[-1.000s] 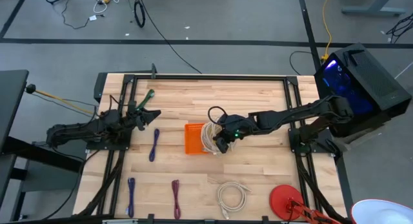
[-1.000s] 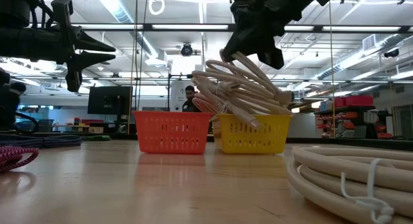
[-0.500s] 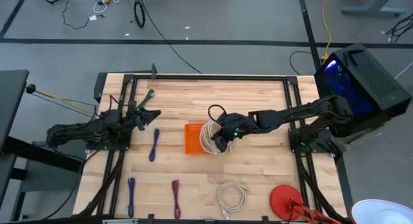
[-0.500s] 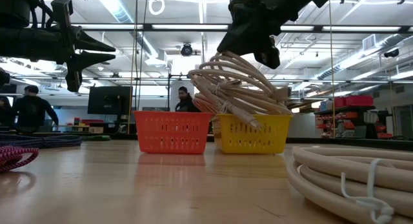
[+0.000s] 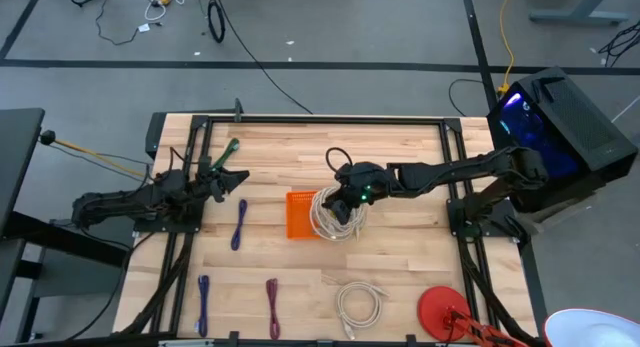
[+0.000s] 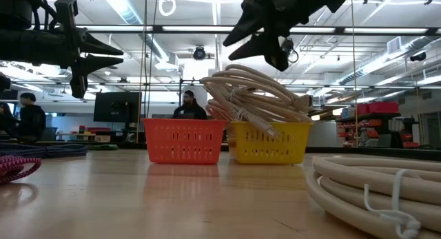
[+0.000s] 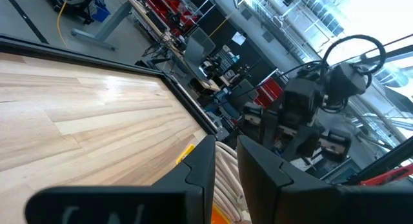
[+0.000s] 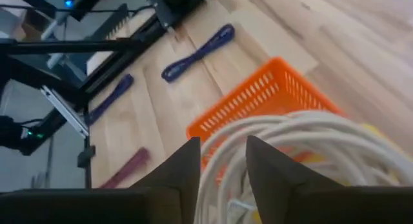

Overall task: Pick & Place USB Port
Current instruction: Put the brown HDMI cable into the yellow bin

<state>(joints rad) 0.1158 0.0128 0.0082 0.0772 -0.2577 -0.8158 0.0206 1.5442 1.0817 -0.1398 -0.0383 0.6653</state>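
With the coiled cream-white USB cable [image 5: 335, 213] lying heaped on the yellow plastic basket [image 6: 270, 144], beside the orange plastic basket [image 5: 300, 215], I see my right gripper [image 5: 350, 194] hovering directly above it, fingers spread and holding nothing. Its loops sprawl wider than the rim, but only slightly. My left gripper [image 5: 228, 175] waits well apart, fingers also parted, so the right arm is nearer.

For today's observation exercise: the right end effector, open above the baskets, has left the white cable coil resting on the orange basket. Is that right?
Not quite. The low view shows the white cable coil resting on the yellow basket, not the orange basket. The right end effector is indeed open above them.
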